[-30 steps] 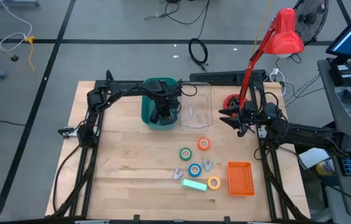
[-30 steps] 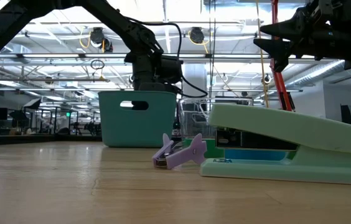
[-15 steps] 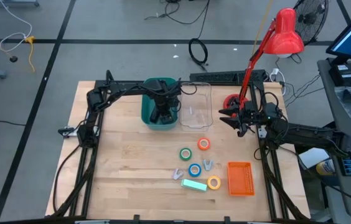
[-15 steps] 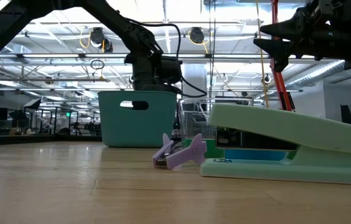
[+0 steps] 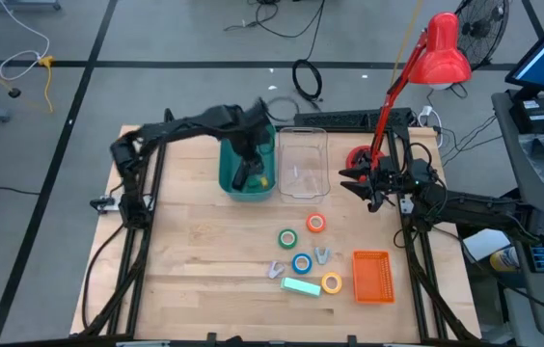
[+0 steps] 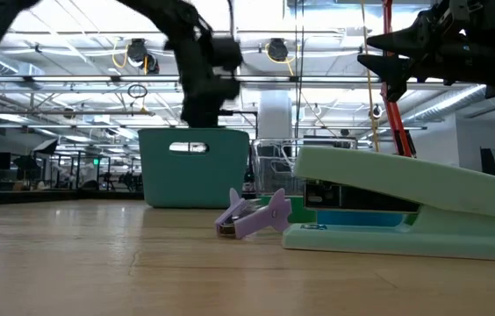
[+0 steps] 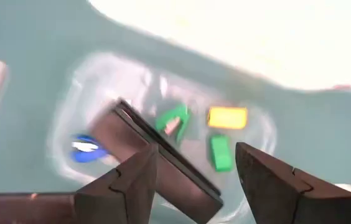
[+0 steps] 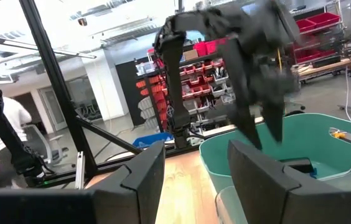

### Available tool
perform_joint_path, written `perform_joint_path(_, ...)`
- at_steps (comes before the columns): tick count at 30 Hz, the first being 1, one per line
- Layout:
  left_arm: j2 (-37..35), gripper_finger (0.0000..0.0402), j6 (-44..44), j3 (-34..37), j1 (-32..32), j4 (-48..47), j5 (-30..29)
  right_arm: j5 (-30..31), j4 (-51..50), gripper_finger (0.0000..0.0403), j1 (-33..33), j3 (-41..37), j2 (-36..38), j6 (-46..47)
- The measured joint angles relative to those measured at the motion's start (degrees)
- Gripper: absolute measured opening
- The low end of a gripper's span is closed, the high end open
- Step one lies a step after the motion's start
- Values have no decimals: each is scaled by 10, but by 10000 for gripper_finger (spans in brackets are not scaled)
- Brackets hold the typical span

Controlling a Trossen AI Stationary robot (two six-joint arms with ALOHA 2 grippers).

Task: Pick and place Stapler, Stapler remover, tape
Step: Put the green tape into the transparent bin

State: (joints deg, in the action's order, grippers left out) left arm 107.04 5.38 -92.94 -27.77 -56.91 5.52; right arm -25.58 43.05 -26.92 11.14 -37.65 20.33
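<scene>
My left gripper (image 7: 194, 177) hangs open over the teal bin (image 5: 236, 181), fingers pointing down and holding nothing. In the bin the long black stapler (image 7: 163, 162) lies flat on the bottom among small green, yellow and blue items. On the near table lie the green tape (image 5: 287, 237), orange-red tape (image 5: 316, 224), blue tape (image 5: 301, 263) and yellow tape (image 5: 332, 283). Beside them are a purple stapler remover, a light blue one and a mint-green stapler (image 5: 301, 286). My right gripper (image 5: 364, 183) waits open at the right, raised above the table.
A clear plastic container (image 5: 303, 164) stands right of the teal bin. An orange basket (image 5: 372, 276) sits at the near right. A red desk lamp (image 5: 443, 53) rises behind the right arm. Bare wood lies at the table's left and near left.
My left gripper has risen from inside the teal bin to above its rim, most of it in the last half second. The black stapler stays down in the bin. My right arm has kept still.
</scene>
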Motion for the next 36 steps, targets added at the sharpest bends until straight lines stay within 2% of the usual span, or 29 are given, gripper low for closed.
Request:
perform_joint_path(7, -112, 218, -99, -4, 38, 9, -1, 0, 0, 171, 0, 0, 0, 0)
perform_joint_path(13, -134, 218, -208, -4, 144, 92, -3, 0, 0, 171, 0, 0, 0, 15)
perform_joint_path(17, -121, 218, -252, -4, 232, 168, -41, 0, 0, 171, 0, 0, 0, 51)
perform_joint_path(21, -103, 218, -310, -4, 304, 210, -117, 0, 0, 171, 0, 0, 0, 81)
perform_joint_path(26, -76, 218, -389, -5, 372, 215, -188, 0, 0, 171, 0, 0, 0, 94)
perform_joint_path(31, -20, 218, -416, -3, 409, 225, -203, 0, 4, 171, 0, 0, 0, 89)
perform_joint_path(36, 37, 218, -419, -3, 413, 223, -181, 0, 4, 171, 0, 0, -3, 90)
